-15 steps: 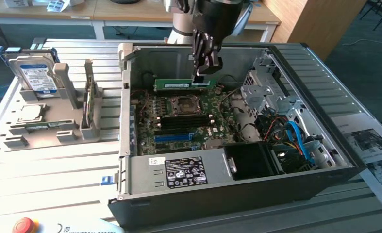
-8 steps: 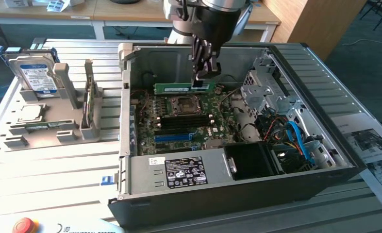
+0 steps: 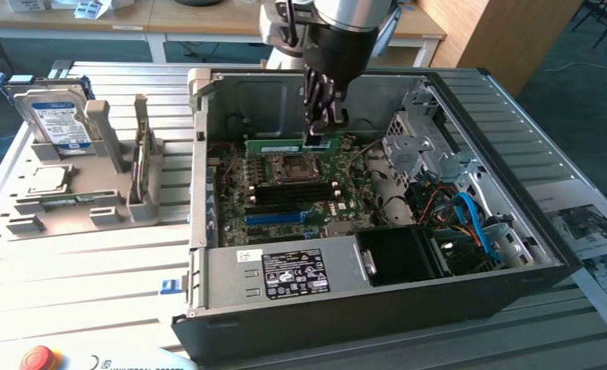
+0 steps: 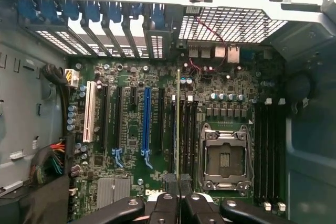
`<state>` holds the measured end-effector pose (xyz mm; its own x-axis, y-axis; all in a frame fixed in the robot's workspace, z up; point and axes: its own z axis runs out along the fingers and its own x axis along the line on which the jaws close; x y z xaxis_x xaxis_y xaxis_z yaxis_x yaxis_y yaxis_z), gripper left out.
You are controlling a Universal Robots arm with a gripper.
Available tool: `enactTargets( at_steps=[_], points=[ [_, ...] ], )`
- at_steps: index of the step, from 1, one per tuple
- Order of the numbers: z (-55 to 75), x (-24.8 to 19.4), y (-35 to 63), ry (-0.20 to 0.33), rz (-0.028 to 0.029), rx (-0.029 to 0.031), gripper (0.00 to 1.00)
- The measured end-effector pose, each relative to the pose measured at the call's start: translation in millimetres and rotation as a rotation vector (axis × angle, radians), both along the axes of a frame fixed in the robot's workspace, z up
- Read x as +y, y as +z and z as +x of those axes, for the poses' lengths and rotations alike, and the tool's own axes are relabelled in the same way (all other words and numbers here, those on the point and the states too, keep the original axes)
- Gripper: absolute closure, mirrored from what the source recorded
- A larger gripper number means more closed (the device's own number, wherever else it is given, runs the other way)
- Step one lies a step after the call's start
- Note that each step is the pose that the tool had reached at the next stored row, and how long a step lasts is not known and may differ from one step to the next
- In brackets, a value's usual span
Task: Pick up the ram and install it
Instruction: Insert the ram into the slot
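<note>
we see the ram [image 3: 278,145] inside the open case, its long axis going from the exterior view's left to its right. the gripper [image 3: 324,127] has the jaws clamped on its right end. in the wrist view it stands edge-on, parallel to the black slots [image 4: 187,129] beside the cpu socket [image 4: 226,156], we judge nearly over them.

Open computer case [image 3: 386,324] lies on the slatted table [image 3: 77,270], motherboard [image 3: 236,202] facing up. End effector [image 3: 322,129] reaches down into the case, fingers closed on the ram [image 3: 278,146]. The green stick is held on edge, raised above the board, about over the black slots on the near side of the CPU socket [image 3: 291,165]. Hard drive [image 3: 59,116] stands upright in a grey holder [image 3: 51,210] at the exterior view's left. Printed sheets [image 3: 591,239] lie at the exterior view's right.
</note>
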<state>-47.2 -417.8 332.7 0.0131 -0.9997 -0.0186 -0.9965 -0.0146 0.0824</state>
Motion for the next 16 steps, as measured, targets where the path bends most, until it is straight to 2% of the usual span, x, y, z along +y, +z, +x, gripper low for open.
enactTargets(
  at_steps=[16],
  points=[
    [0.0, 0.0, -20.6, 0.0, -0.0008, 0.0, 0.88]
  ],
)
